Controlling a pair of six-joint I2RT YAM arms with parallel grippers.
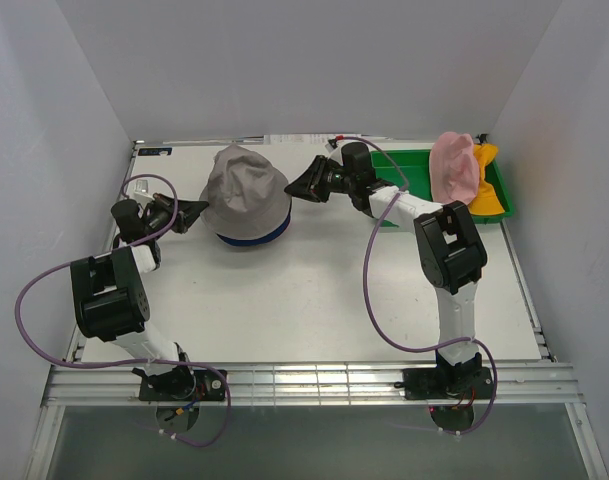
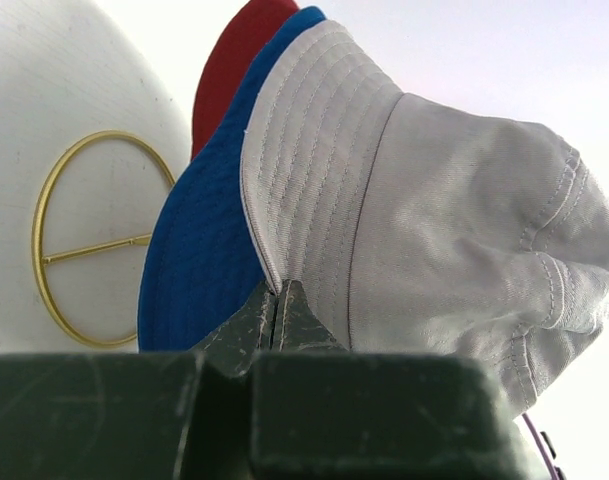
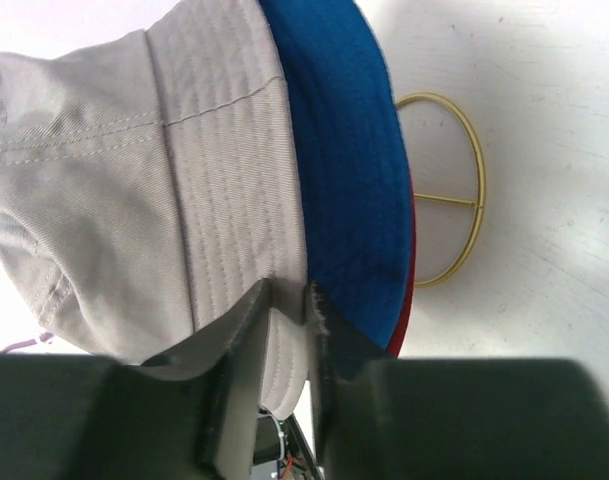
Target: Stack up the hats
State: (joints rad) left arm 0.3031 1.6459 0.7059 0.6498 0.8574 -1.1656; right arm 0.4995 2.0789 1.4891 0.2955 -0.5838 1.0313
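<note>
The grey hat [image 1: 246, 190] sits on top of the blue hat [image 1: 267, 236] and the dark red hat [image 2: 229, 70], stacked mid-table near a gold wire ring [image 2: 41, 240]. The pink hat [image 1: 454, 165] and yellow-orange hat [image 1: 487, 190] lie in the green tray [image 1: 404, 160] at far right. The left gripper [image 2: 279, 295] is closed, its tips holding the grey brim's edge. The right gripper [image 3: 289, 295] pinches the grey hat's brim between its fingers
</note>
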